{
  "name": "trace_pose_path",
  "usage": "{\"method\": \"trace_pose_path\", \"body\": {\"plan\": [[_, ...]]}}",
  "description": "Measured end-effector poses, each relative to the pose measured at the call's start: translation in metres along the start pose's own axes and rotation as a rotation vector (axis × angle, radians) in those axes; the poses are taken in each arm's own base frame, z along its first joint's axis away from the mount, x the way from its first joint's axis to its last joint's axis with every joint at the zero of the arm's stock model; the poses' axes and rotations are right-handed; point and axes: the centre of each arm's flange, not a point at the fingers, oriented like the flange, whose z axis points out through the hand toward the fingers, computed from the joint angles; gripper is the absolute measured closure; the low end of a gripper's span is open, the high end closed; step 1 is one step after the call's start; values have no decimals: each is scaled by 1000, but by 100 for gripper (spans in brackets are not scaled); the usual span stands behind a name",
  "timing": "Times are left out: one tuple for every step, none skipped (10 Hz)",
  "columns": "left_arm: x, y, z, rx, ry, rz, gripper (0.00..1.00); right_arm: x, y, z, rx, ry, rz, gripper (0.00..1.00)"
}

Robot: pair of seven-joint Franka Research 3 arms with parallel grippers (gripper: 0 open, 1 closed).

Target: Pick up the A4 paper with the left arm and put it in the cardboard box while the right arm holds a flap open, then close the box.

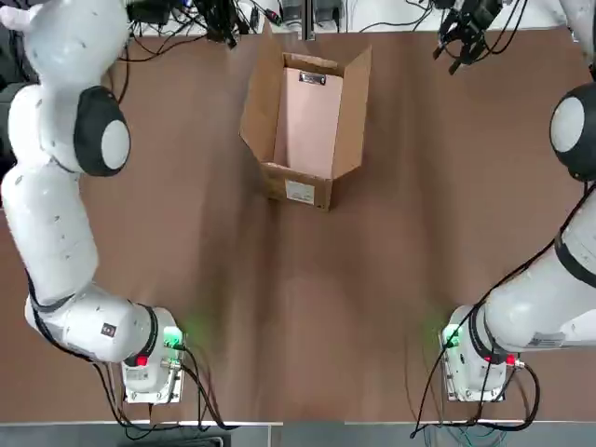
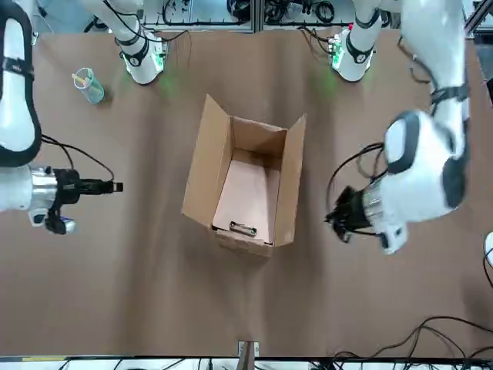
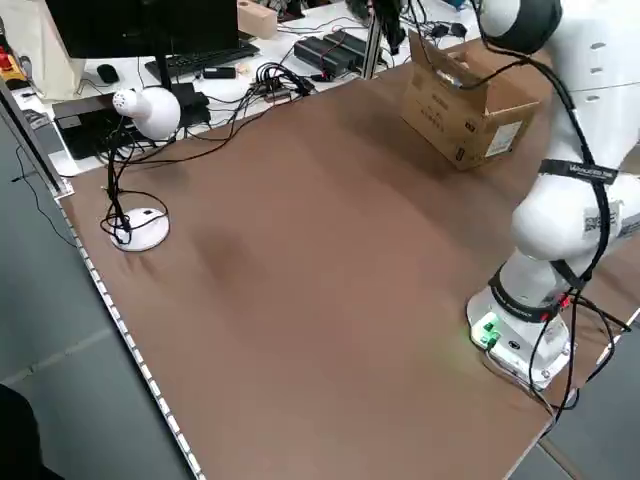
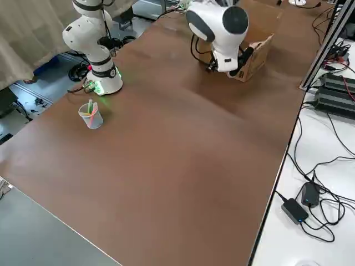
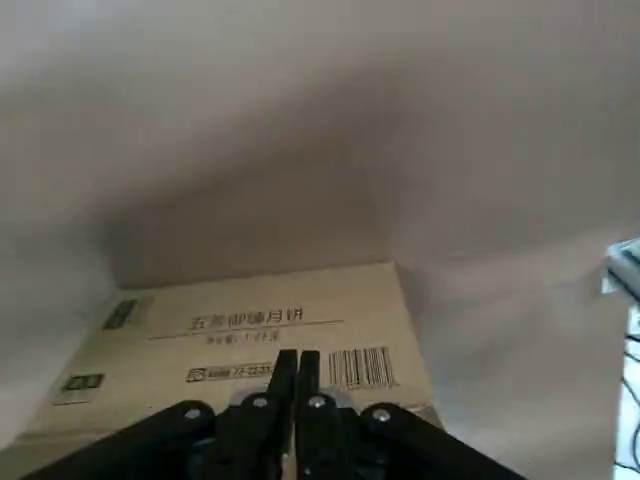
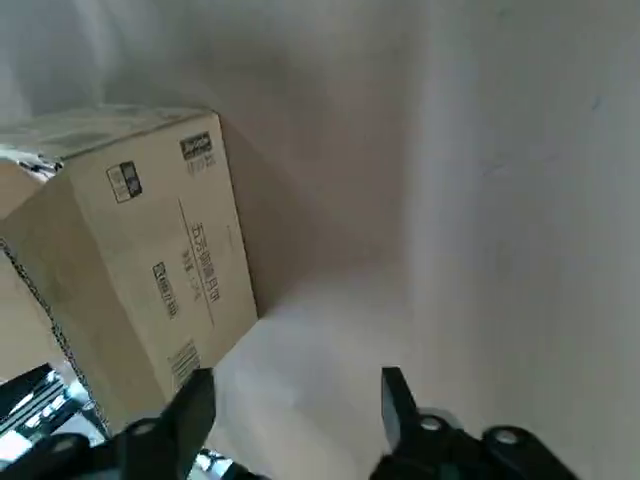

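Observation:
The cardboard box stands open at the far middle of the table, its long flaps raised. The A4 paper lies flat inside it, pinkish, with its metal clip at the far end; the front view shows the paper too. My left gripper hovers just off the box's left side, shut on nothing; in the left wrist view its gripper points at the box's printed side. My right gripper is well off the box's right side, open and empty, and its wrist view shows the gripper with the box beyond.
A plastic cup with pens stands near the right arm's base. A white desk lamp sits at the table's left edge. Cables and a keyboard lie beyond the far edge. Bare brown tabletop stretches between the arm bases.

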Motion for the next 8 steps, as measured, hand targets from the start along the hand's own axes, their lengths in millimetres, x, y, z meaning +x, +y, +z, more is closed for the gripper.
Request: {"method": "trace_pose_path", "body": {"plan": [[-10,6,20,-11,-18,5,93,1,-12,18,27,-14,-8,45],[-26,9,32,-23,-30,0,93,1,-27,35,52,-24,-9,63],[-46,11,37,-44,-35,-14,93,0,-40,46,71,-28,-3,77],[-69,13,42,-70,-41,-28,93,-1,-55,54,86,-25,1,91],[-92,12,49,-82,-46,-41,93,-1,-70,62,97,-18,8,93],[-113,11,57,-90,-49,-50,93,-3,-84,70,110,-13,17,95],[-131,10,65,-105,-52,-62,93,-4,-97,80,122,-8,26,96],[-145,10,78,-127,-54,-76,93,-4,-107,95,130,0,35,98]]}}
